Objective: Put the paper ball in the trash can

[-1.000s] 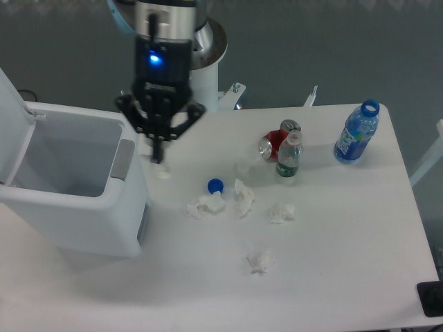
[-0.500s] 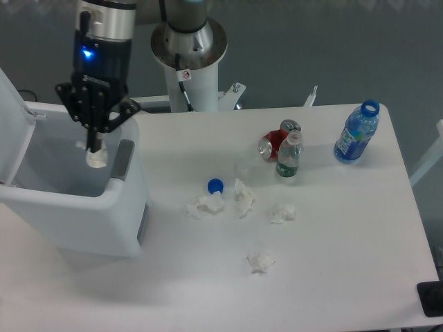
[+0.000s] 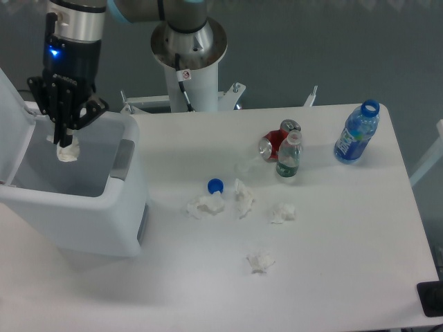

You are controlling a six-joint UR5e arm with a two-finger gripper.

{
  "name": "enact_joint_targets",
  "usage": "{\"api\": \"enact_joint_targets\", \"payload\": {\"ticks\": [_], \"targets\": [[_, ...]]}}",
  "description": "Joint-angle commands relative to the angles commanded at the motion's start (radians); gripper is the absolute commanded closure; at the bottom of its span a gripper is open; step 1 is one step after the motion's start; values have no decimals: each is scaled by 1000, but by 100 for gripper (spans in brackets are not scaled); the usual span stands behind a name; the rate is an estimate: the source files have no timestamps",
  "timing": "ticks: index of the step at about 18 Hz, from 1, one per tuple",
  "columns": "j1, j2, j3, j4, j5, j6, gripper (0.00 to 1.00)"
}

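My gripper (image 3: 65,143) points down over the open trash can (image 3: 123,223), a large white bin with its lid raised at the left. It is shut on a small white paper ball (image 3: 67,153), which hangs above the bin's inside, near its back wall. Several more white paper wads lie on the table: one (image 3: 203,205) by the blue cap, one (image 3: 243,196) right of it, one (image 3: 282,212) further right, and another (image 3: 260,262) nearer the front.
A blue bottle cap (image 3: 215,185) lies near the wads. A crushed red can (image 3: 275,142) and a small clear bottle (image 3: 288,158) stand mid-table. A blue bottle (image 3: 356,135) stands at the far right. The arm's white base (image 3: 188,59) is behind the table.
The gripper has moved left with the paper ball, from the table beside the bin's right rim to over the bin's inside.
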Motion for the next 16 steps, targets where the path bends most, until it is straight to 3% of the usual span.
{"api": "enact_joint_targets", "payload": {"ticks": [1, 6, 8, 12, 16], "targets": [[2, 0, 0, 2, 2, 2, 22], [9, 8, 5, 3, 2, 5, 8], [44, 24, 15, 3, 5, 24, 0], [138, 43, 20, 3, 24, 124, 0], [172, 31, 35, 2, 174, 240, 0]]}}
